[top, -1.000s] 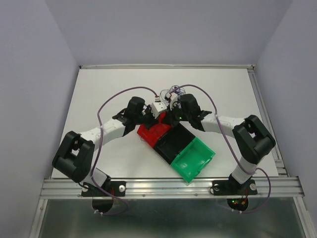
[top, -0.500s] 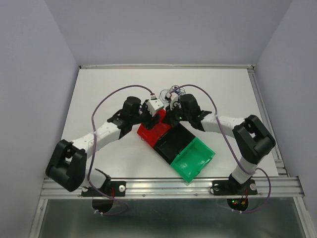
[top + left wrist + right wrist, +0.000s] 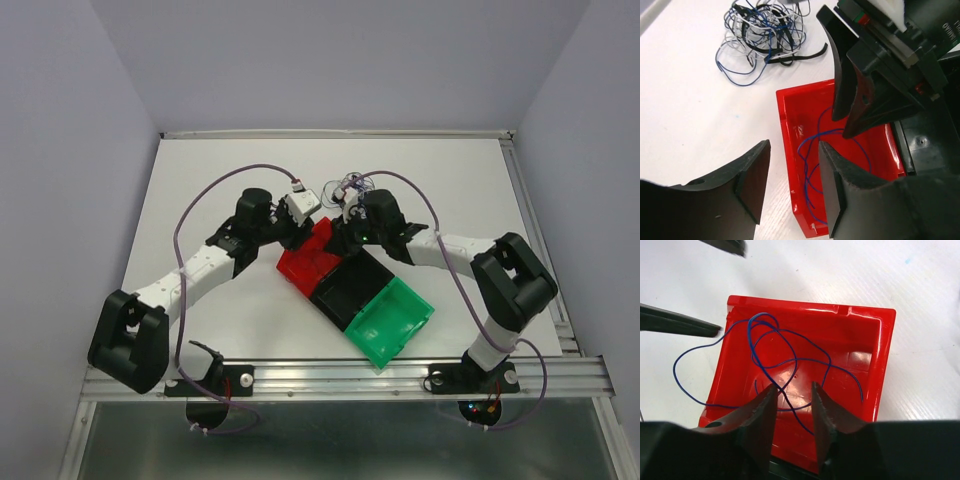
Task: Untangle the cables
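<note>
A loose blue cable [image 3: 790, 360] lies in the red bin [image 3: 885, 355], one loop spilling over its left wall onto the table. My right gripper [image 3: 794, 390] hovers open just above that bin; a strand of the blue cable runs under the gap, ungripped. My left gripper [image 3: 794, 185] is open and holds nothing, poised over the red bin's [image 3: 781, 107] far-left edge. The tangle of black, white and blue cables [image 3: 762, 35] rests on the table beyond the bin, also visible as the cable tangle [image 3: 352, 185] from above.
A black bin [image 3: 355, 290] and a green bin [image 3: 392, 320] sit in a diagonal row behind the red bin [image 3: 297, 268] toward the table's near edge. The right gripper's fingers [image 3: 850, 100] reach close in front of the left wrist camera.
Both grippers have opened; the blue cable now lies free in the red bin. The left arm has swung out to the left and drawn back slightly. The right arm stayed put.
</note>
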Action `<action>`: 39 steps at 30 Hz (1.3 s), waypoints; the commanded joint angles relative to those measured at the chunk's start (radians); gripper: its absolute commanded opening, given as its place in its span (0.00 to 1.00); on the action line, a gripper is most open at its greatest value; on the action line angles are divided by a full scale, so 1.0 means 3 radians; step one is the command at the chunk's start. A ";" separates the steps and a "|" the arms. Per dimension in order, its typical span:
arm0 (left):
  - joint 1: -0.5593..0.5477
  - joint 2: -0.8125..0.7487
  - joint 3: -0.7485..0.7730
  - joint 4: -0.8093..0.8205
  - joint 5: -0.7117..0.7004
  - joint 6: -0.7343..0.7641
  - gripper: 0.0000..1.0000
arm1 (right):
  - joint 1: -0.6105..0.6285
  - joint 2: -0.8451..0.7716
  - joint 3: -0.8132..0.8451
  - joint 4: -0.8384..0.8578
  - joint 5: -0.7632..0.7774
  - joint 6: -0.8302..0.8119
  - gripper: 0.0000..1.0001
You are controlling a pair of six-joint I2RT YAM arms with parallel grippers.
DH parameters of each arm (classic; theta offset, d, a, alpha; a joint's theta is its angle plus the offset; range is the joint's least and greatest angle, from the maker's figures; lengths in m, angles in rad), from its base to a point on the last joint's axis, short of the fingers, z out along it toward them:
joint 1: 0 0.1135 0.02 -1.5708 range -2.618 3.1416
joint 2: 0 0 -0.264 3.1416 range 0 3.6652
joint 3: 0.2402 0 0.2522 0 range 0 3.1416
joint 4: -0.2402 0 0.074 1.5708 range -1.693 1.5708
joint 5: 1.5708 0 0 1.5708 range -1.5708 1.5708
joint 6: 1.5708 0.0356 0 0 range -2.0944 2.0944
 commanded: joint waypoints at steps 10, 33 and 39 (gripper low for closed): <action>0.0301 0.0002 0.0189 0.0285 0.0253 -0.0195 0.57 | -0.0006 -0.0647 -0.0281 0.0323 0.0176 0.0105 0.68; 0.0654 0.1111 0.1166 0.0228 -0.0227 -0.0150 0.83 | -0.0543 0.1897 0.3383 -0.1551 0.2305 0.0269 0.99; 0.0695 0.1728 0.1785 -0.0149 -0.0115 0.0192 0.86 | -0.0579 0.2037 0.3325 -0.1926 0.2192 0.0402 0.64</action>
